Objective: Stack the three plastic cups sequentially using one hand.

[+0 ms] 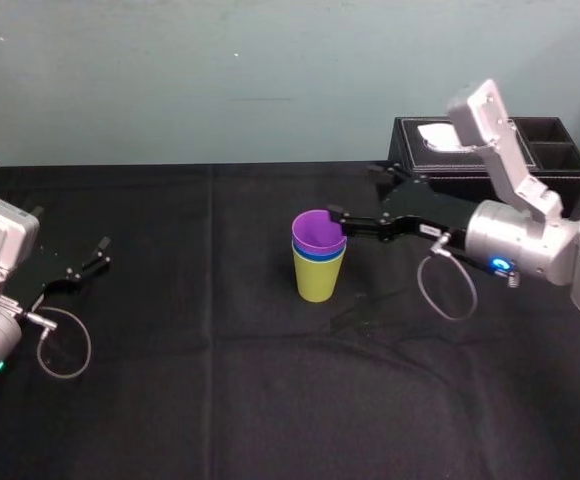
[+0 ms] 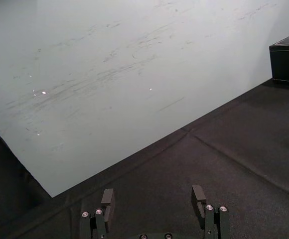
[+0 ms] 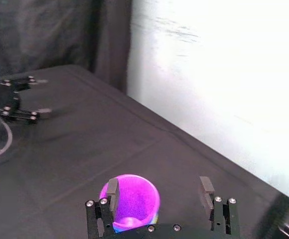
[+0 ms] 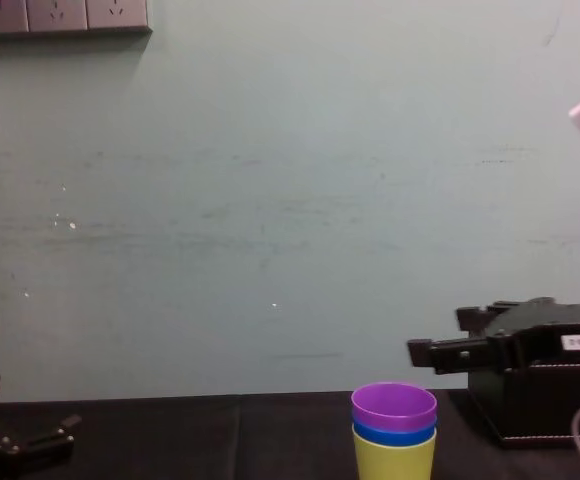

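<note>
Cups (image 4: 394, 432) nested, right pincer (image 3: 159, 188) alongside

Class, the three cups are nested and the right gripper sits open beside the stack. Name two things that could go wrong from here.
One: a finger of the open right gripper sits close by the rim of the purple cup; withdrawing might catch it and tip the stack. Two: the blue cup rides high in the yellow-green cup, whose base is narrow; a knock could topple all three. The left gripper is parked at far left.
</note>
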Available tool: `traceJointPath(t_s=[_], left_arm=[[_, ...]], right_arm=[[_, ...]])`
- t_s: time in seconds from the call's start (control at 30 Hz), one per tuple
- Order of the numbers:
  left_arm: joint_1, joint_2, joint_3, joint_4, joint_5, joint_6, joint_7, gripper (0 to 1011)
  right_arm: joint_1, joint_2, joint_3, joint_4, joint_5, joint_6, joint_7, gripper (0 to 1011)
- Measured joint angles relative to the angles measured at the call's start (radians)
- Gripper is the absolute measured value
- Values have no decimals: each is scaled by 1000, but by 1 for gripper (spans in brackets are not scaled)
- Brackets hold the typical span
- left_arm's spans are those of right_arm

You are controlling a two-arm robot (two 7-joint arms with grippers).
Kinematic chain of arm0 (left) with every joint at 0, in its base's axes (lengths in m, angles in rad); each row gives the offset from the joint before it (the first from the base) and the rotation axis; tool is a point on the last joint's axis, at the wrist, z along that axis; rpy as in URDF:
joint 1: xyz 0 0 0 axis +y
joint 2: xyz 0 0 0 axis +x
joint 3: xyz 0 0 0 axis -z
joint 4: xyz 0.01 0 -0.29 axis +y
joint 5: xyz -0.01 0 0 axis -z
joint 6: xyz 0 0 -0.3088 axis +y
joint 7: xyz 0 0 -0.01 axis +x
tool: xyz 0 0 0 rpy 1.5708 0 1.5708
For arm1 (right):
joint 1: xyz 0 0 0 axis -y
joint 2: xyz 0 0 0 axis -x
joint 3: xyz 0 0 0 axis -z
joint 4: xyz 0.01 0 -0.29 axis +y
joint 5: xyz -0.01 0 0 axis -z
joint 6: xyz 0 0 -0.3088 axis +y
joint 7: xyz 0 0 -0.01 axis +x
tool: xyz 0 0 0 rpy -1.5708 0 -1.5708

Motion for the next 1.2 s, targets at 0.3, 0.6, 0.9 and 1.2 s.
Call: traceJointPath(t_s=[0.3,0.6,0.9,1.2], left_arm=[[0,0,0,0,0,0,0,1011],[0,0,0,0,0,0,0,1011],[0,0,0,0,0,0,0,1011],[0,0,0,0,0,0,0,1011]], right_arm=[[-50,37,55,-14,-27,-20,-39,1004],[-79,53,87,14,-45,-26,-44,1004],[-97,53,110,52,-58,-19,-41,1004],[-96,45,115,73,-59,-12,-34,1004]])
